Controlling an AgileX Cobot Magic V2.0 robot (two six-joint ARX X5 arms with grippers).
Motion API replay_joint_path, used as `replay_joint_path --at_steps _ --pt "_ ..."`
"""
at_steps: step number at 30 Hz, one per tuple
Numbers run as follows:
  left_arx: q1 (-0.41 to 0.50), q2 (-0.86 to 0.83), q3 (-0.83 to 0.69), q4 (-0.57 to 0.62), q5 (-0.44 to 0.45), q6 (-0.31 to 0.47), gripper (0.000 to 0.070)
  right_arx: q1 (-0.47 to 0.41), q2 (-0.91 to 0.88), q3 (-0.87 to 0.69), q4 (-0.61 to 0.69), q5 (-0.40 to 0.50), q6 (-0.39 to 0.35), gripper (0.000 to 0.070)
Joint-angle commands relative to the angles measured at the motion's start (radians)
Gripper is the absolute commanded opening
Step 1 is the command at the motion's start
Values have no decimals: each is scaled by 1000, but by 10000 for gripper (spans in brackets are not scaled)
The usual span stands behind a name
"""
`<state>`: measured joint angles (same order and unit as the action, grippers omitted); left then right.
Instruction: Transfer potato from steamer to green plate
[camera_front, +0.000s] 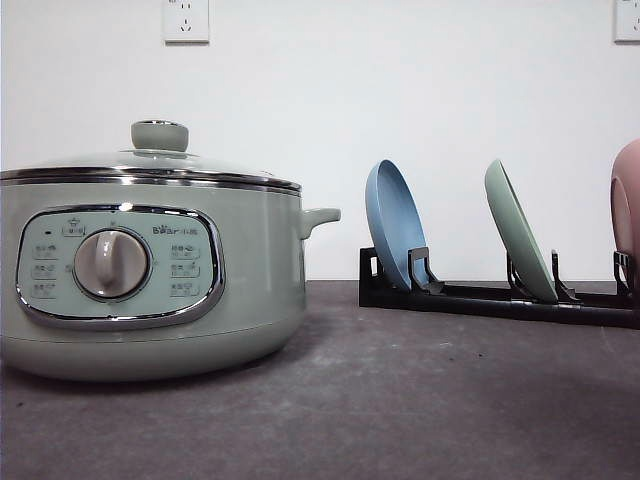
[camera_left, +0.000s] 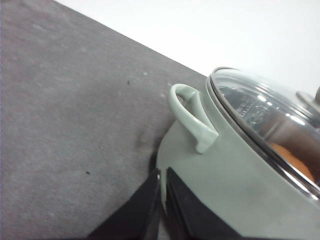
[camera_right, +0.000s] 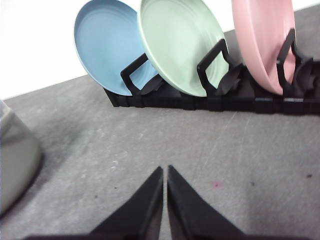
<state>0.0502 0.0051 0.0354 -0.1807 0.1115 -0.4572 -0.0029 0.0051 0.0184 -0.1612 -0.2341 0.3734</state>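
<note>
Steamer (camera_front: 150, 275) occupies the left half of the front view, glass lid (camera_front: 150, 163) seated, green knob (camera_front: 160, 135) on top. Lid on means the pot has not been opened; task judged not yet started.

Potato (camera_left: 295, 160): visible through the lid glass in the left wrist view, an orange-brown patch at the right edge of the frame, inside the pot. Most of it is hidden by the rim and reflections.

Green plate (camera_front: 522, 245) stands on edge in the black rack (camera_front: 490, 298), right of centre in the front view, between the blue plate (camera_front: 395, 225) and the pink plate (camera_front: 626, 210) (the latter cut off by the right edge). All three lean the same way in their own slots, apart from each other. Upright storage keeps them separated, but I judge the plate must come out and lie flat before it can receive anything.

Left gripper (camera_left: 163, 185): bottom centre of its wrist view, fingers pressed together, nothing between them, tips just beside the pot wall below the side handle (camera_left: 192, 117).

Right gripper (camera_right: 165, 180): bottom centre of its view, fingers likewise pressed together and empty, over bare table (camera_right: 150, 140), pointing toward the rack.

Writing: "Bear" logo (camera_front: 170, 230) upper right of the control panel, beside the dial (camera_front: 112, 263). Button legends too small to read. Wall socket (camera_front: 186, 20) at upper left, unlabelled.
</note>
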Motion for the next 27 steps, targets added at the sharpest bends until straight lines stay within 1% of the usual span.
replay_joint_path --at_steps 1,10,14,20,24,27 --pt "2 -2 25 -8 13 -42 10 0 -2 21 0 -2 39 0" --pt "2 21 192 -37 20 -38 10 0 1 176 0 0 38 0" --pt "2 65 294 -74 21 10 10 0 34 272 -1 3 24 0" --pt "2 169 462 -146 37 90 10 0 152 443 -38 1 -46 0" --pt "2 261 567 -202 103 154 10 0 255 571 -128 -5 -113 0" --pt "2 340 650 -271 161 209 10 0 338 667 -220 -38 -171 0"
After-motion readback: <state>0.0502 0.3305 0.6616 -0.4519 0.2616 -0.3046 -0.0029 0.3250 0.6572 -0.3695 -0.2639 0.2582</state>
